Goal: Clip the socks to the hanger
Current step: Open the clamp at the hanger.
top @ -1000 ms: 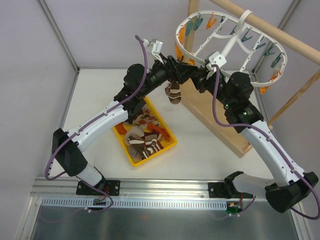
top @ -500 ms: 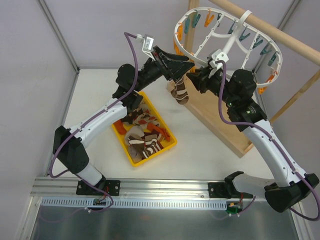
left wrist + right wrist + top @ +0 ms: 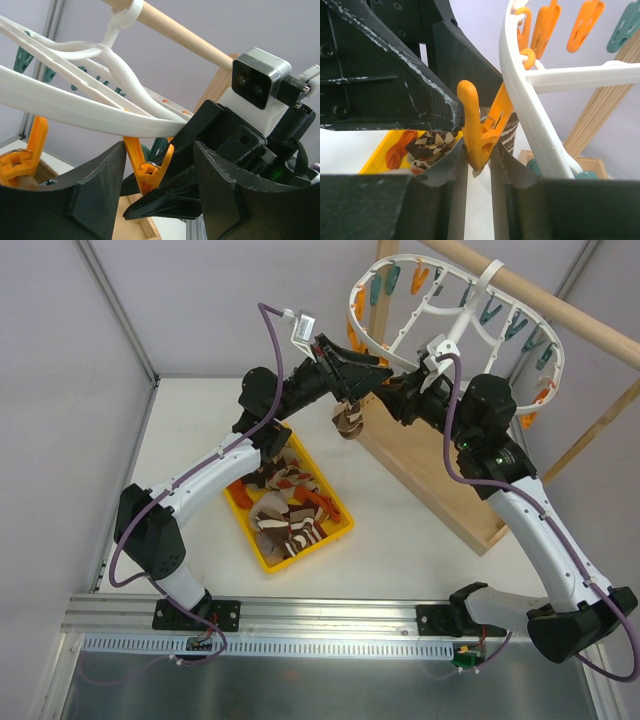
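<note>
both arms meet at the left rim of the hanger (image 3: 75, 107), which hangs by its hook from the wooden pole (image 3: 560, 310).

right gripper (image 3: 479, 151): fingers pressed together on the lower end of an orange clothespin (image 3: 471, 130) dangling from the white rim. the pin stands nearly upright between the two pads.

left gripper (image 3: 159, 147): fingers spread, one on each side of the same orange clothespin, neither touching it in the left wrist view. in the right wrist view one black finger sits just beside the pin's upper arm.

sock (image 3: 349, 420): brown with pale stripes, hanging limp right under the spot where the two grippers meet, above the far end of the wooden stand base (image 3: 430, 475). in the right wrist view its striped fabric shows just behind the pin. view is crowded here; cannot tell whether the pin's mouth has hold of the sock or what carries it.

remaining socks (image 3: 290, 515): heaped in the yellow tray (image 3: 345, 528) on the table, under the left arm, well apart from the hanger.
</note>
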Motion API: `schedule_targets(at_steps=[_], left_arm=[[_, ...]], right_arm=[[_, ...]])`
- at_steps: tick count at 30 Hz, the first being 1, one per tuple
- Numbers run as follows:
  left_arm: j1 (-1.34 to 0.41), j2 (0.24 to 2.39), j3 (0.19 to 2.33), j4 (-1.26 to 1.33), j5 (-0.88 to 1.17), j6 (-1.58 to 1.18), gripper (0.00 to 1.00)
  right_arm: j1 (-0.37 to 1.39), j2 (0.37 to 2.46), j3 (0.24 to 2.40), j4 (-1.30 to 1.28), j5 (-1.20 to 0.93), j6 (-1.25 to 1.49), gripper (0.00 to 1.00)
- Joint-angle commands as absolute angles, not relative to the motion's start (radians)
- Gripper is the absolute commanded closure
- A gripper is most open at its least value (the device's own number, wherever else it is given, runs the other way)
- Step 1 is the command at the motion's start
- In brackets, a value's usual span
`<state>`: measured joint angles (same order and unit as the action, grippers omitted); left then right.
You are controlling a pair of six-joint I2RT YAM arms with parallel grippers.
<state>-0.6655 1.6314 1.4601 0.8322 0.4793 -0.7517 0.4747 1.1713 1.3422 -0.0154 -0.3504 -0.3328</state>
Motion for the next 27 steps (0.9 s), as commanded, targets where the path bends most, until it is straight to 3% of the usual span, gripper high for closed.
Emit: schedule_targets(at_steps=[1,5,13,16,17,20,27], left_arm=[[-0.657,1.652,1.515,0.916,0.538,-0.778,0.45],[-0.655,1.675,1.528,0.91,0.535,-0.793,0.52],[-0.655,1.661,1.506,0.877,0.476,-0.782,0.86],[-0.657,1.648,1.502,0.841,0.428,-0.776,0.93],[-0.657,1.638,1.502,0.827,0.413,-0.776,0.94],[-0.657,1.62,1.499,0.744,0.336,-0.785,0.96],[-0.692,1.562,1.502,0.565,0.143,-0.709,0.96]], right_arm=[[0.476,1.184,1.387,0.005,-0.454,-0.307,0.98],[0.472,1.184,1.385,0.005,-0.454,-0.305,0.98],[0.472,1.177,1.381,0.005,-0.425,-0.31,0.95],[0.472,1.167,1.373,-0.026,-0.4,-0.302,0.7],[0.472,1.161,1.359,-0.022,-0.388,-0.301,0.56],[0.472,1.14,1.342,-0.011,-0.356,-0.316,0.42],[0.474,1.12,1.335,-0.027,-0.273,-0.397,0.38]])
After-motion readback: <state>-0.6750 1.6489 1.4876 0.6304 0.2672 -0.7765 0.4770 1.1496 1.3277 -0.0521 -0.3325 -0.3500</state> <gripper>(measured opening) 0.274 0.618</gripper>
